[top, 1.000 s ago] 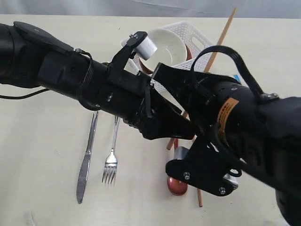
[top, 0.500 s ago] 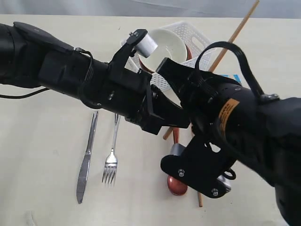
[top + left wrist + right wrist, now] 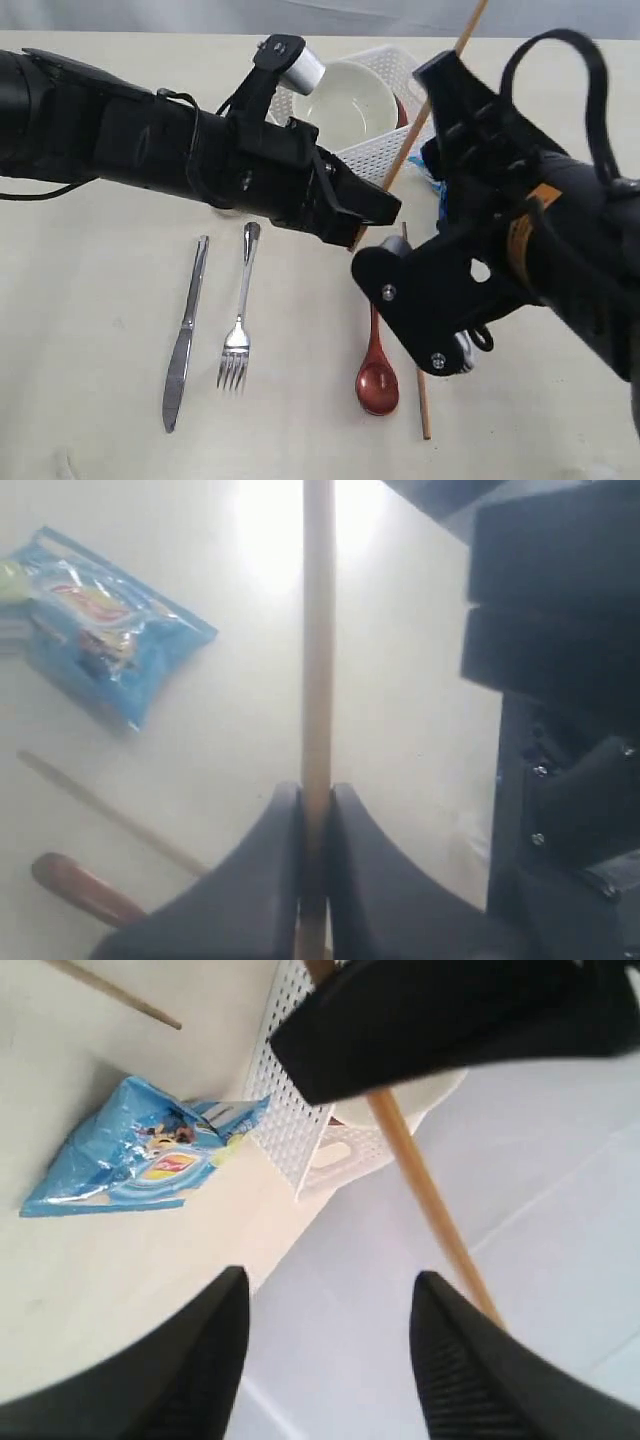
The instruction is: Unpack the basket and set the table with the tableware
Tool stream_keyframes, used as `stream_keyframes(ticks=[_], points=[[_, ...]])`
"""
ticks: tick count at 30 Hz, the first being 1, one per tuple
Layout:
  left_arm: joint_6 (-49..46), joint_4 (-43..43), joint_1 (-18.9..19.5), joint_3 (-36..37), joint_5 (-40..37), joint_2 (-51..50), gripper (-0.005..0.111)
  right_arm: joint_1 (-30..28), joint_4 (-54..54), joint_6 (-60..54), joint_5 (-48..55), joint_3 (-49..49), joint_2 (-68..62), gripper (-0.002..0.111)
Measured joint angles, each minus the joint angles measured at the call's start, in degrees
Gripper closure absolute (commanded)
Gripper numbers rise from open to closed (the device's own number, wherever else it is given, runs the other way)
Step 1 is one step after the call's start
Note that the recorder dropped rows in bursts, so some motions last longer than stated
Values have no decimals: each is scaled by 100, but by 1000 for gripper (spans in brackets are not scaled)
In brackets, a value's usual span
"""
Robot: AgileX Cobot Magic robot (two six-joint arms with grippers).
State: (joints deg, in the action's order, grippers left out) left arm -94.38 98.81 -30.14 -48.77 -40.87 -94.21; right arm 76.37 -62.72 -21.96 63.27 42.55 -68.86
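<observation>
A plain pale grey wall (image 3: 150,12) rises behind, softly lit.

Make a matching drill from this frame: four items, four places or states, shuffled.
Items:
1 cream bowl
2 raised chopstick
3 knife
4 right gripper

Places or states:
A open, holding nothing
B inside the basket
C flat on the table beside the fork
D clamped in the left gripper

Pairs: 1-B, 2-D, 3-C, 4-A

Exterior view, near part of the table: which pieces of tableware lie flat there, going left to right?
knife → fork → wooden spoon → chopstick
</observation>
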Motion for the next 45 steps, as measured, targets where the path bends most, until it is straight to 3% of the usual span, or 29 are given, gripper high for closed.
stream_keyframes(ticks=[4,8,15,22,24,30,39,43,45], points=[[-103,48,0,0,328,0,107,0,0,800,-83,0,331,60],[-126,48,0,0,584,0,107,0,0,2404,-507,0,781,60],[-191,48,0,0,634,0,107,0,-29,8529,-973,-12,1590,60],[-203,48,0,0,634,0,107,0,-1342,12923,-915,-743,1740,60],[-203,48,0,0,634,0,107,0,-1742,13640,-902,-1000,1704,60],[-203,48,0,0,634,0,107,0,-2064,14187,-778,-1177,1589,49],[-203,48,0,0,521,0,107,-23,-1956,14235,-456,-1151,1548,48],[-203,48,0,0,510,0,107,-436,-1892,14213,-781,-817,1545,48],[-203,48,0,0,510,0,107,-935,-1861,13934,-1038,-519,1585,48]])
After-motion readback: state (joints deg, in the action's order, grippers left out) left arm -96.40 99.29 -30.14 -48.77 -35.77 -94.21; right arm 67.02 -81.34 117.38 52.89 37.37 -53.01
